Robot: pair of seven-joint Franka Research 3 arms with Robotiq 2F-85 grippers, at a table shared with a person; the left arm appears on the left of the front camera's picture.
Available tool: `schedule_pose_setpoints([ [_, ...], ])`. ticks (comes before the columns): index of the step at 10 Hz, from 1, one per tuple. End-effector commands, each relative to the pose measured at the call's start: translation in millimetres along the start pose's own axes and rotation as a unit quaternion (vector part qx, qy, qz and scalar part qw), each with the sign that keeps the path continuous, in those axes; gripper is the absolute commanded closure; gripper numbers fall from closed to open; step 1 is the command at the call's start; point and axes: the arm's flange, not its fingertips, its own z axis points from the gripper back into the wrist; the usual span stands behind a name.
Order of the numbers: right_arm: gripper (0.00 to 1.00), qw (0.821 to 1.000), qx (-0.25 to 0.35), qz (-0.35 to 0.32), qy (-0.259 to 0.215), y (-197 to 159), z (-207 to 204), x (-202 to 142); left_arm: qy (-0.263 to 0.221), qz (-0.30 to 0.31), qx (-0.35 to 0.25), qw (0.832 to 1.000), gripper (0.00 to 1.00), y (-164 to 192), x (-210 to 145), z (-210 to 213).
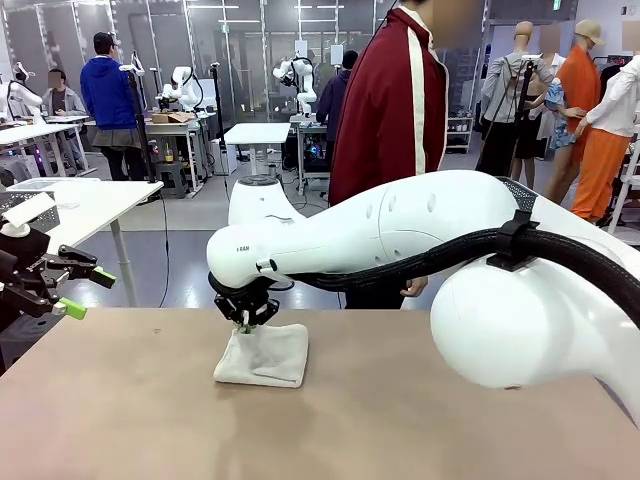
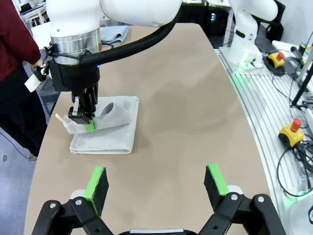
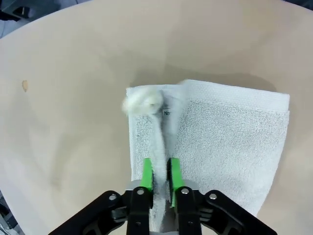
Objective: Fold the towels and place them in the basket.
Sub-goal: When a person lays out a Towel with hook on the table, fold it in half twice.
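A cream-white towel (image 1: 265, 355) lies folded on the tan table (image 1: 120, 400), towards the far edge. My right gripper (image 1: 243, 320) points down at the towel's left end. In the right wrist view the right gripper (image 3: 160, 176) has its green pads close together, with a raised fold of the towel (image 3: 230, 137) between them. From the left wrist view, that end of the towel (image 2: 105, 132) stands up under the right gripper (image 2: 84, 122). A pale blue towel (image 2: 115, 34) lies at the table's far end. A corner of the dark mesh basket (image 1: 518, 190) peeks over the right arm. My left gripper (image 2: 159, 183) hangs open and empty.
A person in a dark red jacket (image 1: 385, 110) stands at the far side, just behind the towel. My right arm (image 1: 420, 230) spans the table from the right. The left gripper (image 1: 88, 294) sits off the table's left edge. The near half of the table (image 2: 195, 122) is bare.
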Motion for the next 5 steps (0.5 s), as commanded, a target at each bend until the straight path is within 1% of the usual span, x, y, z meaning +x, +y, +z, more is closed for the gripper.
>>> schedule_pose_setpoints([
  [1,0.55,1.000,0.019,0.005,0.009,3.8,0.4,7.9,-0.001,-0.001,0.001,1.000,0.00,-0.3,0.5,0.8],
  [2,0.71,0.999,0.033,0.005,0.005,3.2,0.5,9.6,-0.001,-0.001,0.001,1.000,0.00,-0.3,0.5,0.8],
  [3,0.36,0.999,0.046,0.006,0.000,2.4,1.6,10.1,-0.001,-0.001,0.001,1.000,0.00,-0.3,0.5,0.8],
  [4,0.51,0.998,0.058,0.008,-0.003,1.9,3.0,9.6,-0.001,-0.001,0.001,1.000,0.00,-0.3,0.5,0.8],
  [5,0.17,0.998,0.064,0.005,-0.005,0.4,8.0,7.7,-0.001,-0.001,0.001,1.000,0.00,-0.3,0.5,0.8],
])
